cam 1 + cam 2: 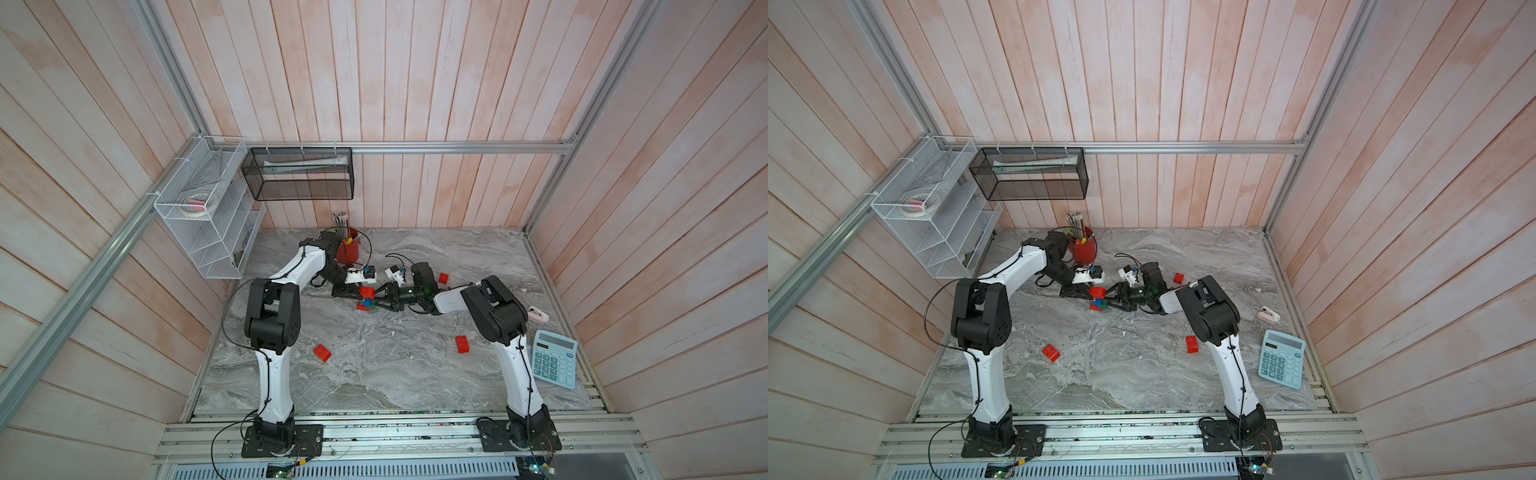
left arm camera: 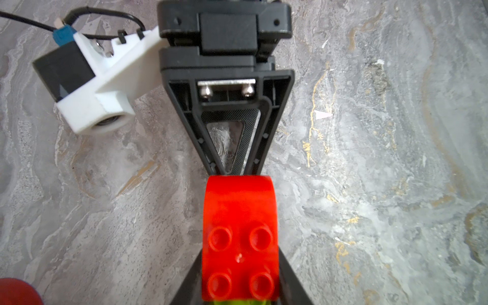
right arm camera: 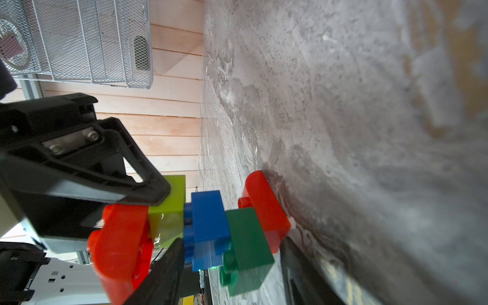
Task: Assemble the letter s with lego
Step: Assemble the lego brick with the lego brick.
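**Red-capped lego stack squeezed from two sides: shear and topple on the cards**

Just below mid-frame in both top views, standing on the marble tabletop (image 3: 369, 132): lego stack (image 1: 365, 300), stepped like a staircase. From the table up: red bottom brick (image 3: 266, 208), dark green brick (image 3: 248, 243), blue brick (image 3: 208, 224), lime brick (image 3: 169, 208), red top brick (image 2: 239, 211). Left gripper (image 2: 240, 264) pinched to about a third open on the red top brick, at the seam with lime. Right gripper (image 3: 232, 243) rolled sideways, jaws roughly half apart, bracketing the blue-to-red lower section, one finger low along the marble. Looks like a hold; firmness impossible to confirm.

Danger one: opposing tugs from two arms, enough to pop a joint with so little stud overlap. Danger two: off-centre pressing on that overhanging cap, likely to lever the whole column over. Danger three: low finger scraping marble, jolting the base sideways. Spare red bricks (image 1: 322, 353) lying well apart across the lower half of the frame, not yet joined.
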`<action>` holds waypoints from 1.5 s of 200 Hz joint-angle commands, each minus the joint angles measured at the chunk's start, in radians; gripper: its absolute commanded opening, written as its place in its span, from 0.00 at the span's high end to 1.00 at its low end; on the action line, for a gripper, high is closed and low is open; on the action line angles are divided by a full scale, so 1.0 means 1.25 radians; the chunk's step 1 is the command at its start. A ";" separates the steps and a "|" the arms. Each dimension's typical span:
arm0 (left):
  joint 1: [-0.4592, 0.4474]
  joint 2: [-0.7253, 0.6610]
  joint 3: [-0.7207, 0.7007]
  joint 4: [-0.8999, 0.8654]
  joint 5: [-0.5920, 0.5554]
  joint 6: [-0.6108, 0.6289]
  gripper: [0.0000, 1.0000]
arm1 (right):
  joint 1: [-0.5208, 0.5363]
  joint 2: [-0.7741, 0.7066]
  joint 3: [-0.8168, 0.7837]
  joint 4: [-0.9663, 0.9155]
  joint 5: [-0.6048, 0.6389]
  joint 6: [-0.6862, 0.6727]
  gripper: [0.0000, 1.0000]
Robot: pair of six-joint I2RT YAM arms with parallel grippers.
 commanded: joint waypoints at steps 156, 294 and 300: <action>0.005 0.011 -0.023 -0.030 -0.025 0.022 0.75 | -0.017 0.056 0.049 -0.082 -0.021 -0.023 0.40; 0.014 -0.008 -0.021 -0.027 0.007 0.015 0.75 | -0.033 -0.004 0.002 -0.031 -0.039 0.004 0.36; 0.015 -0.010 -0.024 -0.026 0.007 0.015 0.75 | -0.033 -0.008 -0.005 -0.029 -0.038 0.005 0.36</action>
